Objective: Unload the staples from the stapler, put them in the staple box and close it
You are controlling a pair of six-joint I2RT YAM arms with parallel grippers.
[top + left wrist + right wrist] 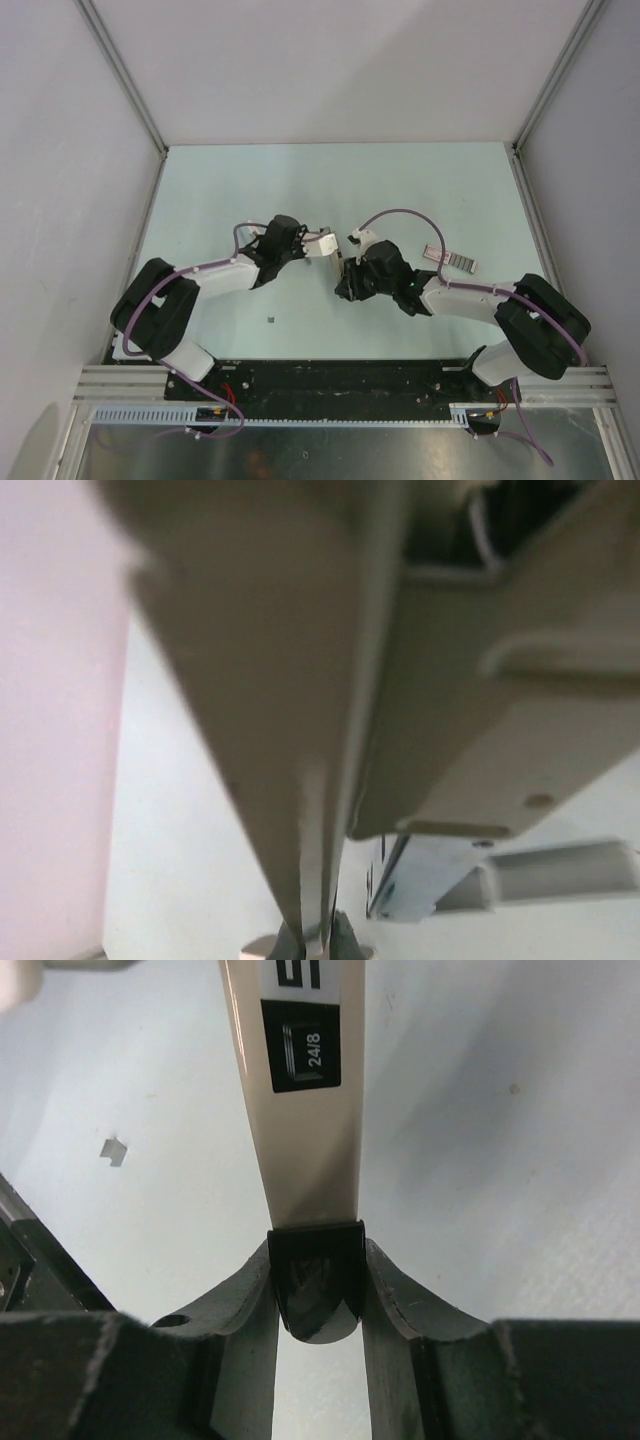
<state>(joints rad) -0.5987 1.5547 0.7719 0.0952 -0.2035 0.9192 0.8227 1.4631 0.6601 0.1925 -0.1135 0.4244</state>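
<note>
Pale green desk (330, 180), white walls (60, 150) on three sides. Tiny dark speck (271, 320) sits near the front rail (100, 382).

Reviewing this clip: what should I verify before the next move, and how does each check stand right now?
1. Right gripper clamped on the dark end of the stapler: ok.
2. Stapler straight between the fingers, not skewed: ok.
3. Left gripper shut: ok.
4. Left gripper gripping a stapler part: cannot tell, the left wrist view is blurred.
5. Staple channel opened: cannot tell.
6. Loose strips on the table lie apart from both grippers: ok.
</note>
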